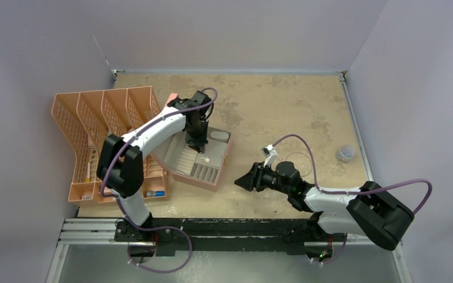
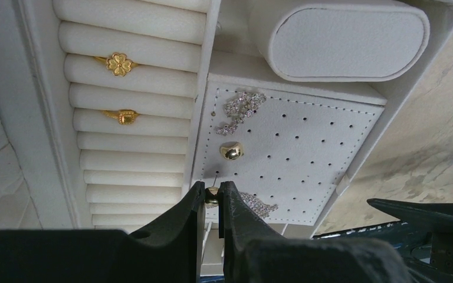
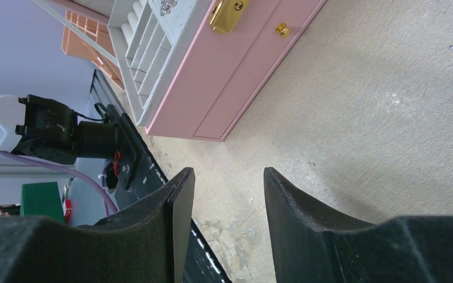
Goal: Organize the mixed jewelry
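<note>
Black fingers of the left gripper (image 2: 212,190) fill the bottom of the left wrist view, closed to a narrow gap with a small gold stud (image 2: 212,196) pinched between their tips. The stud sits just above the near edge of the white perforated pad (image 2: 307,147) inside the pink jewelry box (image 1: 214,172).

On that pad lie a gold ball stud (image 2: 231,151), just beyond the gripper, and a sparkly earring (image 2: 243,106) farther up. A second sparkly piece (image 2: 259,205) touches the pad beside the right fingertip. Left of the pad run the white ring rolls (image 2: 133,159); a gold clover ring (image 2: 120,63) and a second gold ring (image 2: 126,117) sit tucked in separate slots between them. An oval white cushion (image 2: 345,41) occupies the compartment beyond the pad.

From above, the left arm reaches over the box, which stands next to a pink file rack (image 1: 94,118) on the tan table (image 1: 271,100).

The right gripper (image 3: 227,183) hangs over bare table, well apart from the box, with its jaws about half open and nothing between them — its camera looks at the box front with the gold clasp (image 3: 227,13) and knob (image 3: 281,28). A thin wire hoop (image 1: 298,154) lies faintly visible beside the right wrist, and a clear cup (image 1: 345,153) stands near the table's right edge.
</note>
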You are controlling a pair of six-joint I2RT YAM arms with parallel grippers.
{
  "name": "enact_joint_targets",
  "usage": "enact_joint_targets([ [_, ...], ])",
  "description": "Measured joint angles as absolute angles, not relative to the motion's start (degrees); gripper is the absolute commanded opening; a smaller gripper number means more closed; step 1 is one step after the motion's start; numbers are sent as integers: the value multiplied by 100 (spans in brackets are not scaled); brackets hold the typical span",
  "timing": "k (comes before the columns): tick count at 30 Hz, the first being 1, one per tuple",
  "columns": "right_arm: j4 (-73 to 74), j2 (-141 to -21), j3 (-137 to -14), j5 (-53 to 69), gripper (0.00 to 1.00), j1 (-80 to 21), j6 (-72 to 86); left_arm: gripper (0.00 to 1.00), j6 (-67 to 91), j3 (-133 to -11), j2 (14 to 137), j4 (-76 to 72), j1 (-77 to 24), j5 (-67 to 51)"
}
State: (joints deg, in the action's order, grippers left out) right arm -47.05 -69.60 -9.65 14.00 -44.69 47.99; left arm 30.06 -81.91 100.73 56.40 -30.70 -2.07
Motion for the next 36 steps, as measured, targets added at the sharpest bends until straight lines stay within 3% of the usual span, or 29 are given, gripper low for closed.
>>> enact_joint_targets([
  [36,-4748,-6978,-928,1400,50,-4469,4797,10,2930,-8077,10073,5494,-3070,-259],
])
